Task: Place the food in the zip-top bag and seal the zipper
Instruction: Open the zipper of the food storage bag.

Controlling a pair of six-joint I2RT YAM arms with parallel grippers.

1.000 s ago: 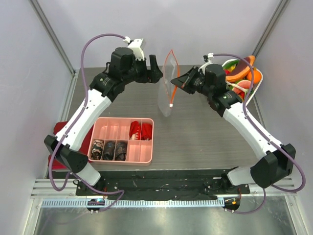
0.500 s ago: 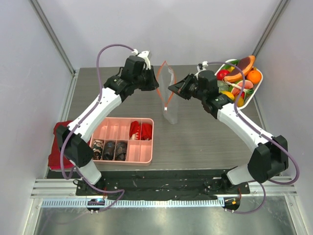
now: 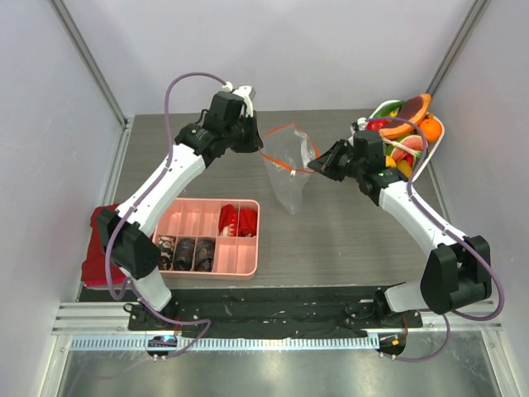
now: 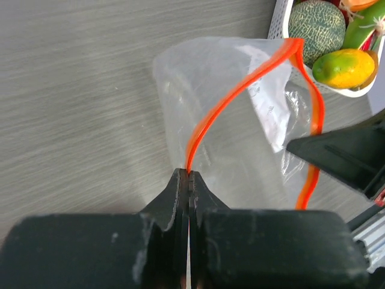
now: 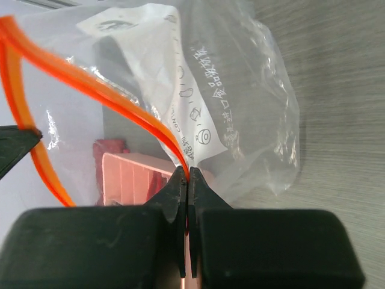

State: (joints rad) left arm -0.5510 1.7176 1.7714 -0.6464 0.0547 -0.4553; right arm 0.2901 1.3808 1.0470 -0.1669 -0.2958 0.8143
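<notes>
Zip-top bag (image 3: 288, 178) hangs between my two pincers over the middle of the tabletop, toward the far edge, with its mouth up. My left gripper (image 4: 189, 174) is clamped on the zipper (image 4: 240, 81) at one end of the mouth. My right gripper (image 5: 187, 176) is clamped on the same strip at the opposite end. Between the two clamping points the strip bows out into an open loop. The food (image 3: 407, 132) lies in the white basket (image 3: 443, 131) at the far right corner, near my right pincer. A pink compartment tray (image 3: 186, 217) sits toward the near left corner.
</notes>
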